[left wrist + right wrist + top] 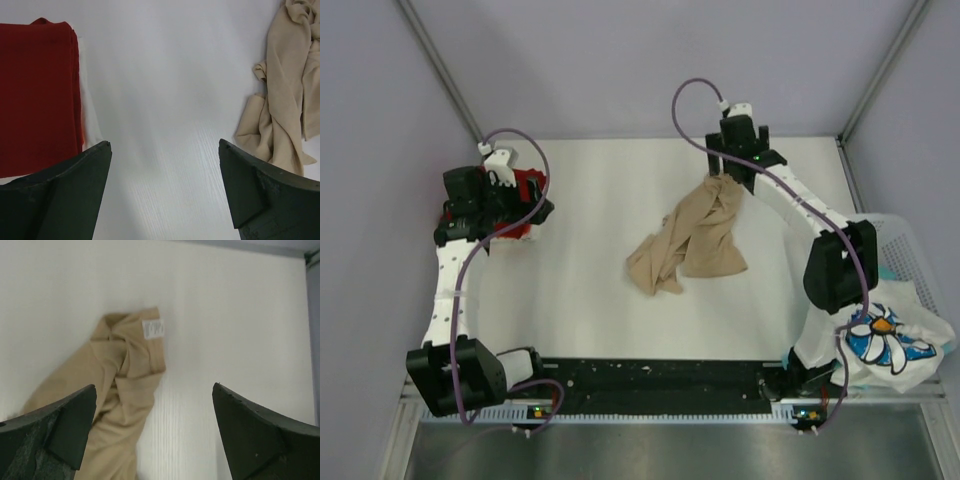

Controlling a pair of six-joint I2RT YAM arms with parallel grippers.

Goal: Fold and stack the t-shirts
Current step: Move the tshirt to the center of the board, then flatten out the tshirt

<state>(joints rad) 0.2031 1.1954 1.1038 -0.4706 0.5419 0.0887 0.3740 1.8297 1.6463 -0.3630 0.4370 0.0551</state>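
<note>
A crumpled tan collared t-shirt lies mid-table; it also shows in the left wrist view and in the right wrist view, with its white label up. My right gripper is open and empty, high above the shirt's far end. A folded red t-shirt lies at the far left with a white cloth edge beside it. My left gripper is open and empty over bare table next to the red shirt.
A white mesh basket stands at the right edge. A white and teal printed shirt hangs over its near side, beside the right arm's base. Metal frame posts rise at the back corners.
</note>
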